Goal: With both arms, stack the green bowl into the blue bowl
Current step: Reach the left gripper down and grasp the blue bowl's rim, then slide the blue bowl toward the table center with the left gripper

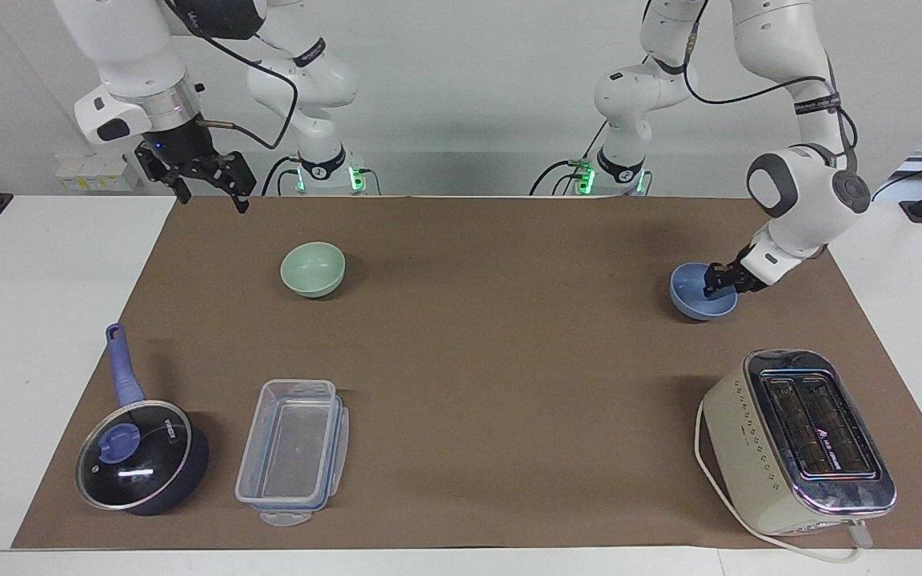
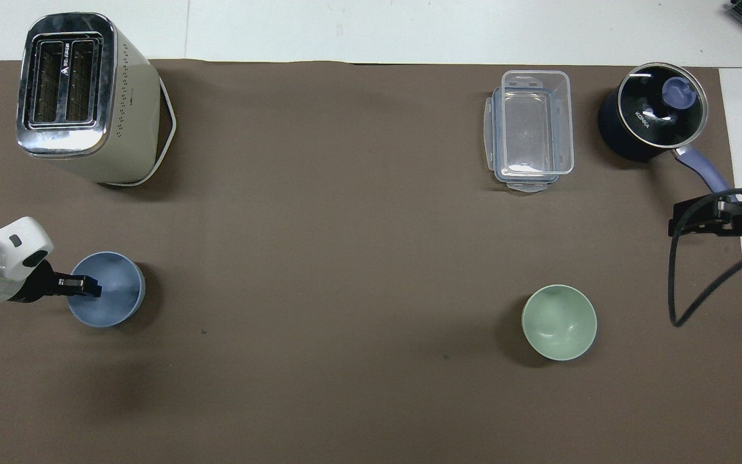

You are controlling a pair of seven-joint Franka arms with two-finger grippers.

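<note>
- The left gripper (image 1: pixel 719 280) is down at the blue bowl (image 1: pixel 697 298), at the rim on the side toward the left arm's end of the table. One finger seems to be inside the bowl and one outside, with the rim between them. I cannot tell if the jaws have squeezed shut on the rim yet.
- To do this step well, I think the jaws should pinch the rim firmly before any lift — the bowl looks smooth and shiny, so it may slip or tip.
- A slow, straight lift should keep the bowl level.
- The right gripper (image 1: pixel 205 181) waits up in the air over the side of the brown mat (image 1: pixel 493 384) at the right arm's end. Its jaws are spread apart and hold nothing.
- The green bowl (image 1: pixel 313 270) sits upright on the mat, toward the right arm's end, well apart from the blue bowl. Nothing touches it.
- The middle of the mat between the two bowls is bare — a good spot to bring them together.
- The toaster (image 1: pixel 797 442) stands farther from the robots than the blue bowl, near the mat's edge. The left arm should not swing that way.
- The clear box (image 1: pixel 293 452) and the saucepan (image 1: pixel 141 456) lie farther from the robots than the green bowl.
</note>
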